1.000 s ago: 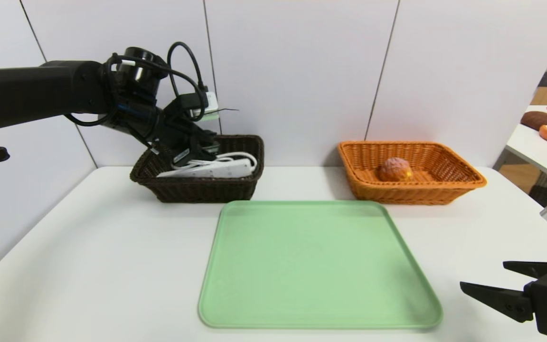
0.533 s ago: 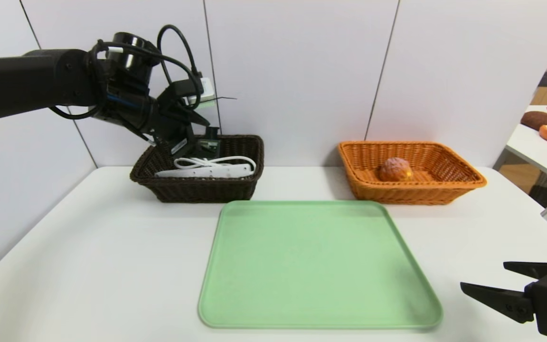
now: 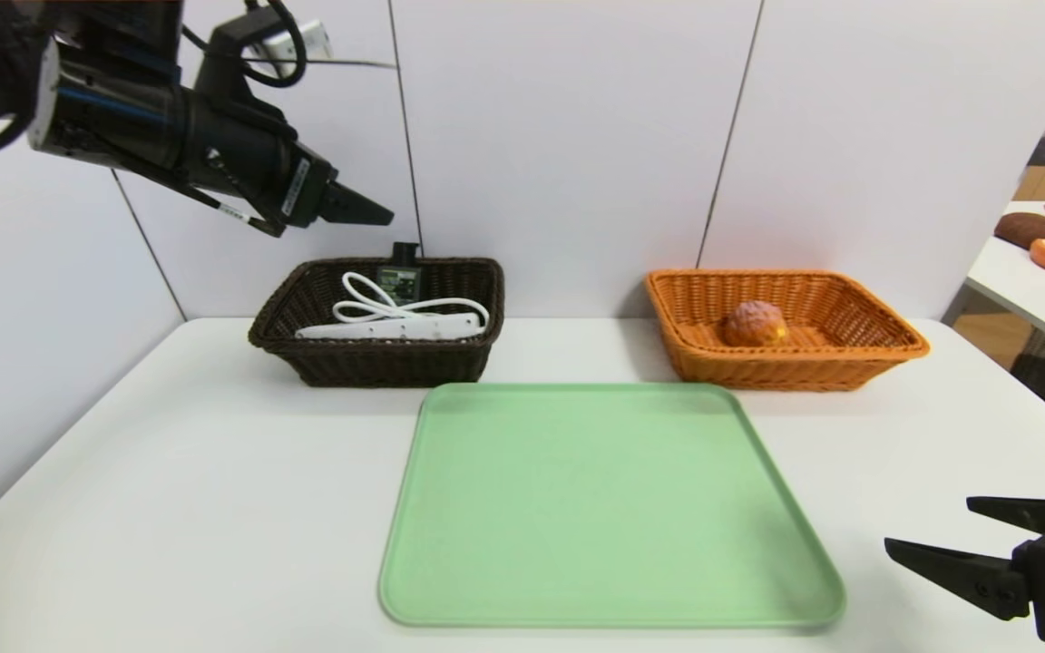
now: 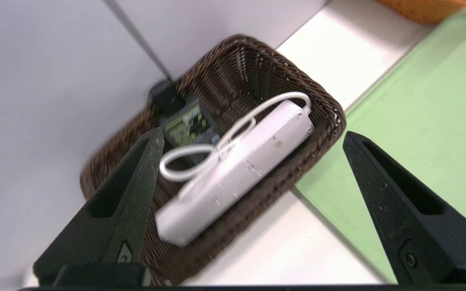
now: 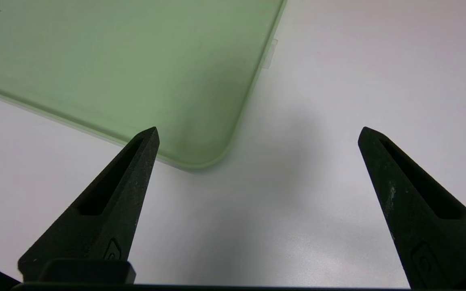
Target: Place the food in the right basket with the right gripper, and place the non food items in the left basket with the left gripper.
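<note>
Black two-fingered left tool [image 4: 253,139] with fingers spread, above dark brown rectangular wicker basket [image 3: 386,363] at surface's far left corner.

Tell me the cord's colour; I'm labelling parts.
The cord is white, clearest in the left wrist view.

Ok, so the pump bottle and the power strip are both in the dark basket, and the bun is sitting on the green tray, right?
Not quite: the bun is in the orange basket, as the head view shows. The rest holds.
</note>
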Tool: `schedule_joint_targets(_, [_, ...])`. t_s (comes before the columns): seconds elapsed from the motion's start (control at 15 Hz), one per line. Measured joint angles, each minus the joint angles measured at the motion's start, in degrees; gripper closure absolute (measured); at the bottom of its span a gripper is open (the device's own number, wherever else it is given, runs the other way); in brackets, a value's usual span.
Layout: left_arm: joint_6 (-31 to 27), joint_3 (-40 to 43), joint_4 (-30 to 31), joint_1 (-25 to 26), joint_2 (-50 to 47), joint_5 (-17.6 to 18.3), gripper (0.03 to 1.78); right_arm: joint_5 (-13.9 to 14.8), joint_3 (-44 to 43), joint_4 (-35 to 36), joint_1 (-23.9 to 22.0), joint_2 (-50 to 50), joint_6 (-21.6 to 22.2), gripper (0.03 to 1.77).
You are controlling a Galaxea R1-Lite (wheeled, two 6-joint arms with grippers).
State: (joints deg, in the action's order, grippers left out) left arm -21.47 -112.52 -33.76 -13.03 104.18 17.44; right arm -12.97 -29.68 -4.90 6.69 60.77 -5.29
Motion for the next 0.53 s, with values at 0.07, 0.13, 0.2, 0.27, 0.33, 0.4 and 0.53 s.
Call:
schedule_joint_targets(0.07, [5.6,0.32,-2.88,0.06,-2.04,-3.62,0.22,-0.04,-0.07,0.0,0.16,-0.55,0.0,0.1])
schedule_joint_targets(0.13, [10.25,1.13,-5.35,0.06,-4.07,-6.81,0.2,-0.12,-0.09,0.0,0.3,-1.13,-0.02,0.1])
schedule_joint_targets(0.2, [14.17,2.96,-7.4,0.06,-6.34,-9.24,0.19,-0.48,-0.18,0.0,0.38,-1.84,0.0,0.1])
schedule_joint_targets(0.27, [16.98,5.85,-8.52,0.05,-8.97,-10.59,0.18,-0.89,-0.18,-0.09,0.46,-2.76,0.0,0.1])
schedule_joint_targets(0.33, [18.86,10.05,-9.09,0.02,-12.2,-11.3,0.17,-1.17,-0.2,-0.3,0.52,-3.78,-0.05,0.1])
schedule_joint_targets(0.4, [19.91,14.53,-9.24,0.02,-15.57,-12.07,0.17,-1.28,-0.3,-0.57,0.63,-4.9,-0.09,0.1])
schedule_joint_targets(0.53, [21.52,24.13,-9.44,0.06,-23.24,-14.51,0.15,-1.13,-0.82,-1.24,0.85,-7.36,-0.27,0.1])
